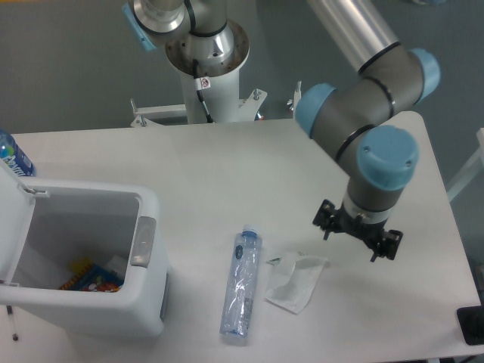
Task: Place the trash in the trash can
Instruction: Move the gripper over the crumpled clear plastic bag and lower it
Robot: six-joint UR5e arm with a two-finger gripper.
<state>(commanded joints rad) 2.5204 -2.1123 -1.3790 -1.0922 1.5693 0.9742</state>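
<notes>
Hovering right of the pouch (295, 281) and bottle (241, 281), the claw (358, 236) is wide open and empty.

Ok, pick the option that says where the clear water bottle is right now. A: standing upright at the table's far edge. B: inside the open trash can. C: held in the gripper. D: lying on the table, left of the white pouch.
D: the water bottle lies flat on the table, just left of the white pouch, with the trash can further left and the gripper off to the right.
</notes>
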